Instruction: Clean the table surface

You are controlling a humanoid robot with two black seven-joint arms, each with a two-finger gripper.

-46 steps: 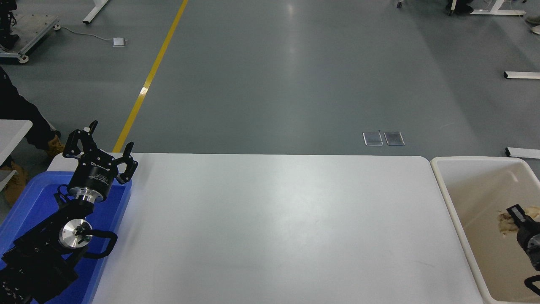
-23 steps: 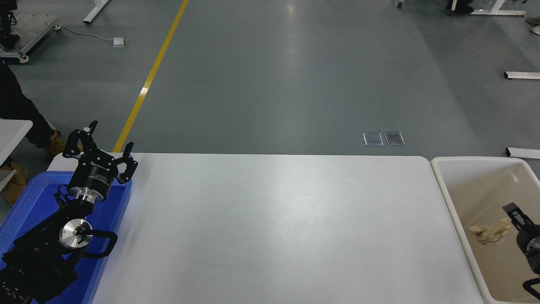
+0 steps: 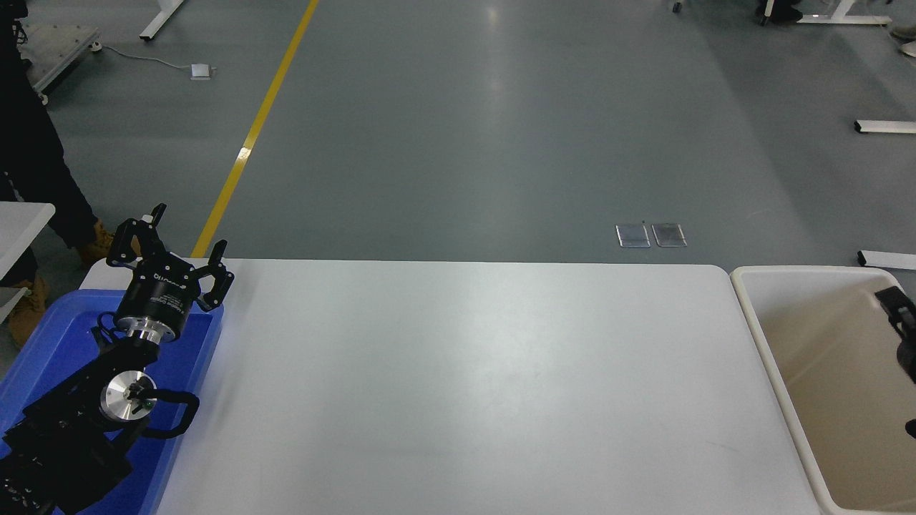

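One white table surface (image 3: 458,386) spanned mid-frame, one blue tray (image 3: 43,336) at its left under left gripper (image 3: 172,247), fingers spread, one beige bin (image 3: 816,372) right, right gripper (image 3: 900,307) over it, finger state unclear

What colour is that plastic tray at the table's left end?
Bright blue plastic tray, seen in the head view.

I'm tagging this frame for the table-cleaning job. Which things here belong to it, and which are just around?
Part of the job:
table surface
beige bin
right gripper, above the bin

Just around:
left gripper, parked over the blue tray
person at the far left
yellow floor line
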